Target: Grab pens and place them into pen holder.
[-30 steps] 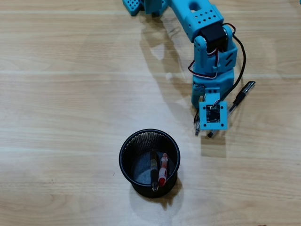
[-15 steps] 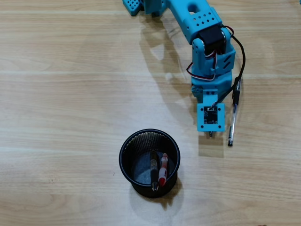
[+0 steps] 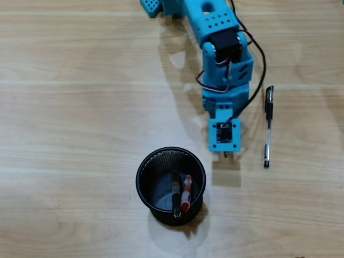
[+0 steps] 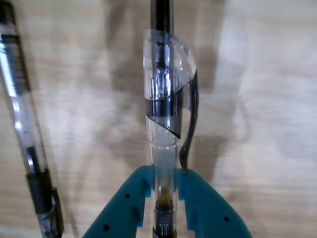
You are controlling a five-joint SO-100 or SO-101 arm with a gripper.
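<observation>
In the wrist view my gripper point(image 4: 164, 171) is shut on a grey-clear pen with a clip point(image 4: 163, 99), which runs straight up the picture between the blue fingers point(image 4: 198, 198). From overhead, the gripper point(image 3: 224, 148) sits under the wrist camera block, above the table to the upper right of the pen holder point(image 3: 138, 180); only the held pen's tip point(image 3: 226, 155) pokes out. The black mesh holder contains a black-and-amber pen point(image 3: 176, 194) and a red pen point(image 3: 186, 193). A clear stick pen with a black cap point(image 3: 267, 126) lies on the table right of the gripper, seen also in the wrist view point(image 4: 25, 134).
The blue arm point(image 3: 220, 48) reaches down from the top edge of the overhead view, with a black cable point(image 3: 257, 54) looping beside it. The wooden table point(image 3: 70, 107) spreads to the left and below.
The arm has moved left, toward the holder, with the grey-clear pen in the gripper. The clear stick pen swung from slanted to nearly upright and stays on the table.
</observation>
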